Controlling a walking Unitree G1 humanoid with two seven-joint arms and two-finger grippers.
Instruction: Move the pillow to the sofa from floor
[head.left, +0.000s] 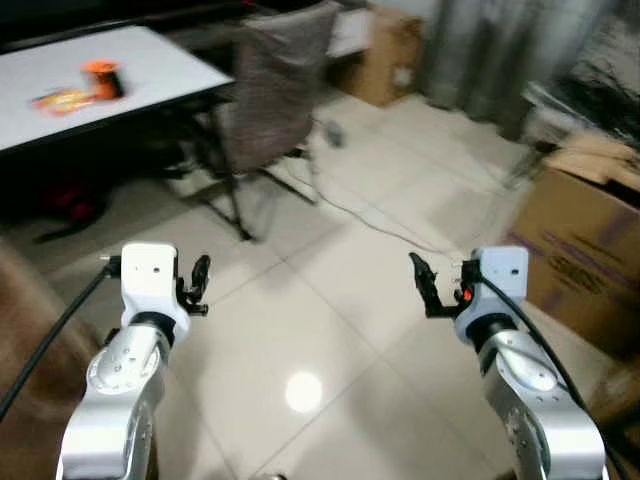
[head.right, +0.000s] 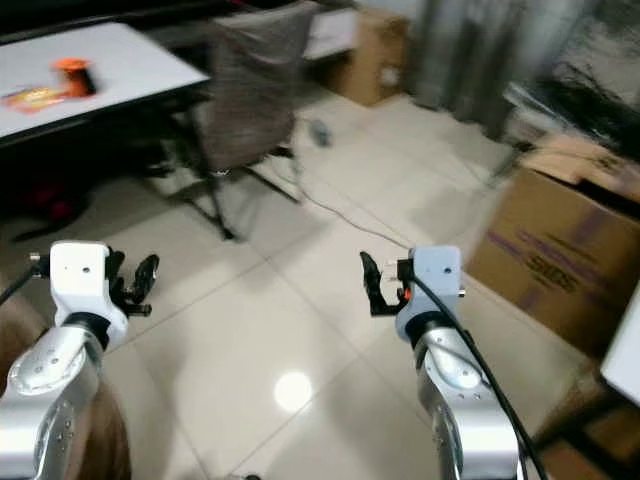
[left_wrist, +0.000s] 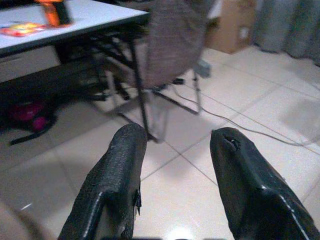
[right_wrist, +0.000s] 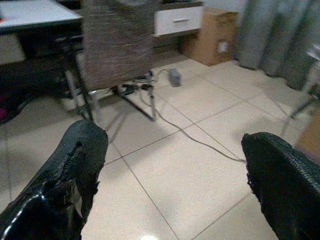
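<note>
— What do you see from where you stand?

— Both arms of the robot are held up in front of it, above the pale tiled floor (head.left: 330, 330). The left gripper (left_wrist: 177, 165) has its two black fingers spread, with nothing between them. The right gripper (right_wrist: 172, 172) is spread even wider and is also empty.

— And the pillow, where is it?

— I cannot tell where the pillow is. At the near left there is a brown soft shape (head.left: 25, 340), but only its edge is visible, so I cannot say what it is.

— What else is in the room?

— Far on the left stands a white table (head.left: 150, 65) with an orange object (head.left: 103, 78) and a flat packet (head.left: 62, 99) on it. Just to the right of the table is a chair with a brown woven back (head.left: 275, 85). A grey cable (head.left: 385, 225) lies on the floor past the chair. On the right is a large cardboard box (head.left: 585, 250), and another box (head.left: 385, 55) stands far back beside a grey curtain (head.left: 490, 50).
</note>
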